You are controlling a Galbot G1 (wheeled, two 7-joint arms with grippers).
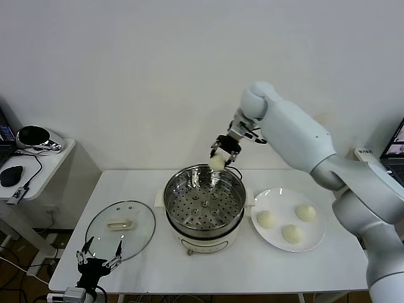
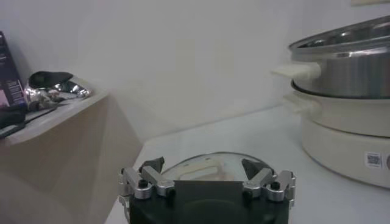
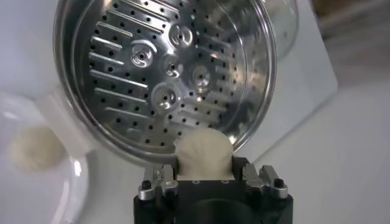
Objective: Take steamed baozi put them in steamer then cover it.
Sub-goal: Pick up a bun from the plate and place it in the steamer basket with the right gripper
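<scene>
Gripping one steamed baozi (image 1: pixel 217 162) between closed fingers, the right gripper (image 1: pixel 221 153) hangs above the far rim of the steamer (image 1: pixel 204 197), which stands at the middle of the white table (image 1: pixel 208 265). In the right wrist view the held bun (image 3: pixel 203 152) sits over the basket's edge, above the perforated bottom (image 3: pixel 161 79). Three more buns (image 1: pixel 290 223) lie on a white plate (image 1: pixel 315 237) just beside the steamer, toward the right edge. The cover (image 1: pixel 120 229) lies flat near the front left corner, handle up, apart from the steamer. The left gripper (image 1: pixel 99 256) is parked at the front edge, fingers spread wide and empty, just over the near rim of the cover (image 2: pixel 207 163).
</scene>
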